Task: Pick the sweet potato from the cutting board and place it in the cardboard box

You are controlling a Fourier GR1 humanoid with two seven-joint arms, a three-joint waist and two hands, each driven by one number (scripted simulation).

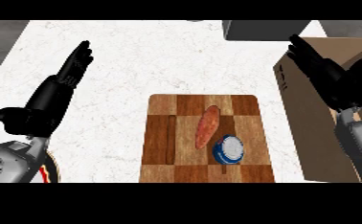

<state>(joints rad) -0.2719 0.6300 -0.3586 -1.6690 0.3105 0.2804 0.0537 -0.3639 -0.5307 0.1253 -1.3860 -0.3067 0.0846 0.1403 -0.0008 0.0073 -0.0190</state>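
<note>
- The sweet potato [207,127] lies on the cutting board [247,108], near the board's middle, lengthwise and a little tilted, its upper end leaning toward the right.
- Just beside its lower end, to the right, sits a small round blue-and-white object [228,149], which appears to touch it.
- A dark narrow strip [170,139] runs along the left part of the board.
- The board rests on the white speckled table [141,55], at the lower middle of the view.
- The cardboard box [311,122] stands to the right of the board, well apart from the sweet potato.
- The left hand [71,72] shows at the left, over the table, fingers straight and together, holding nothing.
- The right hand [318,70] is over the box's upper edge, fingers straight, holding nothing.
- A dark grey object [265,29] sits at the table's far edge, above the box.
</note>
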